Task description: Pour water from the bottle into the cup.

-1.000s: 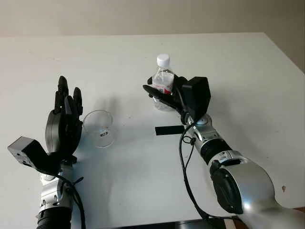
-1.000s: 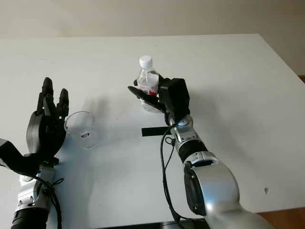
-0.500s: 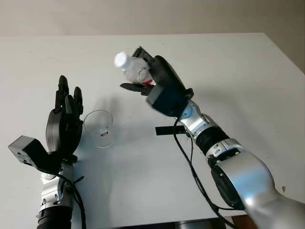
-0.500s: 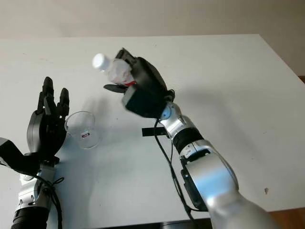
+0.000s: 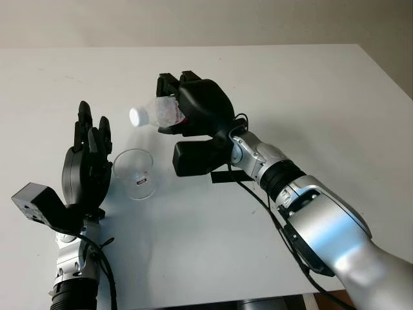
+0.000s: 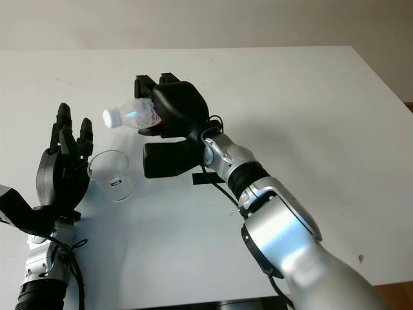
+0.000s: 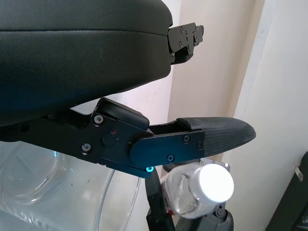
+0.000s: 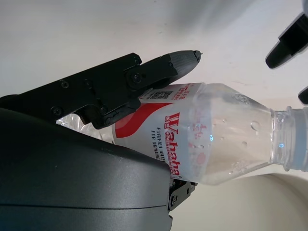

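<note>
My right hand (image 5: 187, 106) is shut on a clear plastic water bottle (image 5: 160, 113) with a red and white label and holds it tipped on its side in the air. Its white cap (image 5: 137, 116) is still on and points left, a little above and behind the cup. The clear plastic cup (image 5: 135, 173) stands upright on the white table (image 5: 322, 90), near its left side. My left hand (image 5: 89, 161) is open right beside the cup's left wall. In the right wrist view the bottle (image 8: 202, 139) lies across the palm, pinned by a black finger (image 8: 144, 72).
A short strip of black tape (image 5: 226, 176) lies on the table under my right forearm. The table's right edge (image 5: 387, 71) runs off at the far right, with wide bare white surface behind and to the right of the bottle.
My right hand lifted the bottle off the table, swung it left and tipped it until it lies near level over the cup. The left hand and cup stayed put.
</note>
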